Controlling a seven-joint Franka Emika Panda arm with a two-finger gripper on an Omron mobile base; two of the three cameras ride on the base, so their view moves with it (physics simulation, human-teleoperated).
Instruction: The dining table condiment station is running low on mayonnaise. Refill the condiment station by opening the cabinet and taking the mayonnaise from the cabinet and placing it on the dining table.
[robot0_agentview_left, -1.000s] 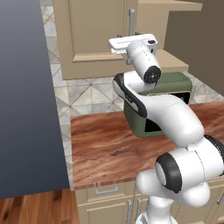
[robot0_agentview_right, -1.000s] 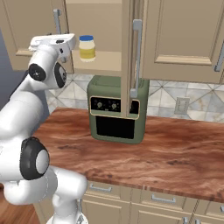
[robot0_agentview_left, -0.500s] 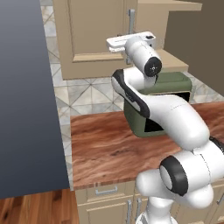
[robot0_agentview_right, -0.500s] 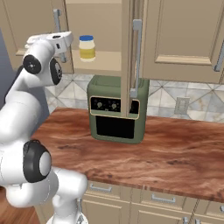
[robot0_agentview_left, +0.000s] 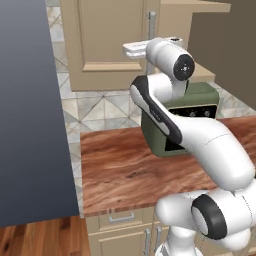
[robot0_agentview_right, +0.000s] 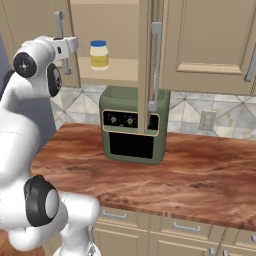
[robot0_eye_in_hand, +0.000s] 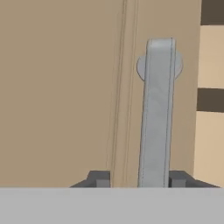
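Mayonnaise (robot0_agentview_right: 99, 54) sitting on the cabinet (robot0_agentview_right: 210, 40) shelf; I'm straddling the left door's handle (robot0_eye_in_hand: 157, 113) w/ my hand (robot0_eye_in_hand: 138, 178), fingers part-open, prob not gripping yet.

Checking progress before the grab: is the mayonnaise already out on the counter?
No, the mayonnaise stands on the shelf inside the open cabinet, above the counter.

Matt tan wood cabinet (robot0_agentview_right: 200, 40) with brushed silver metal handle (robot0_eye_in_hand: 156, 113), above a glossy reddish wood-grain counter (robot0_agentview_right: 190, 175)
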